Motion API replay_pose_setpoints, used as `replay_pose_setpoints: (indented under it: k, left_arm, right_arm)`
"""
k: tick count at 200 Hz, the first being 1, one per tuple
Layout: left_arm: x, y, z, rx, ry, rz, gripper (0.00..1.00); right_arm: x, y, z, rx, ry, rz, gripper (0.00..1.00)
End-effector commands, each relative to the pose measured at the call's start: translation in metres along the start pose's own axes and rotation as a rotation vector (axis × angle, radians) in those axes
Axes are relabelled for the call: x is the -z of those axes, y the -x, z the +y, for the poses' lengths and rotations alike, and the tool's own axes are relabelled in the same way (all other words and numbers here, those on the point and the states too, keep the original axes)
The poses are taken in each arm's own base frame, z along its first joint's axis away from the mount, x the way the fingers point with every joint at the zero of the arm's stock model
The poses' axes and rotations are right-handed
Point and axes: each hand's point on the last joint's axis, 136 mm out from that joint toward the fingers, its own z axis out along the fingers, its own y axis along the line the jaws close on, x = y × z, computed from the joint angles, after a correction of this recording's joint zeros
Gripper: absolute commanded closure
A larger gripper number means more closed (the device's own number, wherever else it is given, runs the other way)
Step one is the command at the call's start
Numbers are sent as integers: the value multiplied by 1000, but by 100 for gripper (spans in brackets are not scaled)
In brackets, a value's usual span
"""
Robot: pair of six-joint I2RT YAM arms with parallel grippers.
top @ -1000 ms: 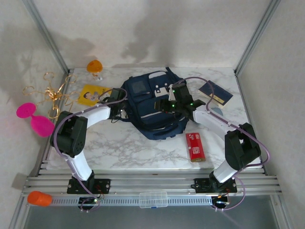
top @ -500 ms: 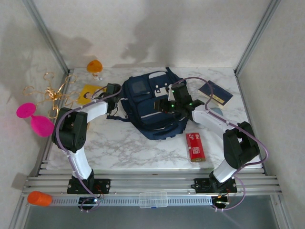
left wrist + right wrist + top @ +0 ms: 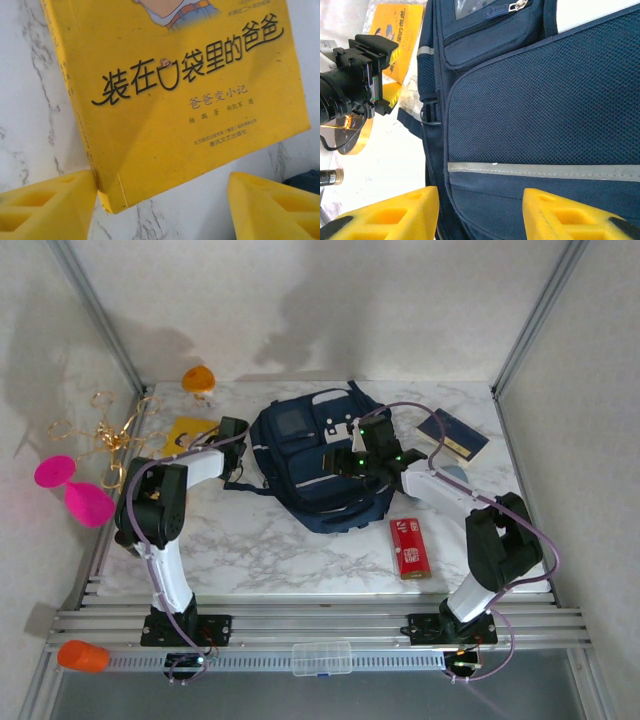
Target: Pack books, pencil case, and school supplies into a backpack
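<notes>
- Left gripper (image 3: 159, 197): fingers apart, either side of the near corner of the yellow book (image 3: 190, 100), which lies flat on the desk (image 3: 30, 125) near its far-left corner.
- Right gripper (image 3: 480, 210): fingers apart over the backpack (image 3: 535, 115), mid-desk.
- The book's top is cut off; whether the left finger touches its spine is unclear.

Soft white light fills the enclosure, and the marble counter (image 3: 300, 550) looks bright and evenly lit. Broad grey shadows with blurry edges lie on the back wall (image 3: 310, 310) beyond the counter's far edge and on the left wall (image 3: 40, 360). Close up, the yellow book (image 3: 175, 100) shows crisp print, while the left arm's fingers (image 3: 45, 205) go soft. The backpack (image 3: 545, 110) mesh is sharp. The right arm's fingers (image 3: 395, 215) blur slightly, and the counter beside them washes out to white.
</notes>
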Motion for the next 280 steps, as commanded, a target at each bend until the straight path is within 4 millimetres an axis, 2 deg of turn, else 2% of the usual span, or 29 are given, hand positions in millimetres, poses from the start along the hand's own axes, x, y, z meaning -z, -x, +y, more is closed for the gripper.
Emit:
replay_pose_setpoints:
  k: [1,65,94,115,161,200,233,280]
  left_arm:
    - [-8,12,0,120,11,-40,33]
    - [-23,10,-4,122,16,-21,41]
    - [-33,3,4,130,37,2,53]
    - [-37,1,9,137,44,8,57]
    - [-38,3,6,143,33,7,74]
    - [-31,9,-3,147,11,-3,87]
    - [-17,11,-6,161,-23,3,100]
    - [10,-3,5,141,-53,40,100]
  right_arm:
    - [-4,-1,1,26,0,4,52]
    - [-8,-2,-3,24,-9,10,52]
    - [-10,-1,-3,25,-7,14,52]
    - [-10,-2,-3,23,-5,15,52]
    - [-9,-3,-3,26,-8,15,52]
    - [-9,-2,-3,27,-9,12,52]
    - [-7,-1,-3,32,-10,7,52]
    - [-5,-3,-2,26,-3,3,52]
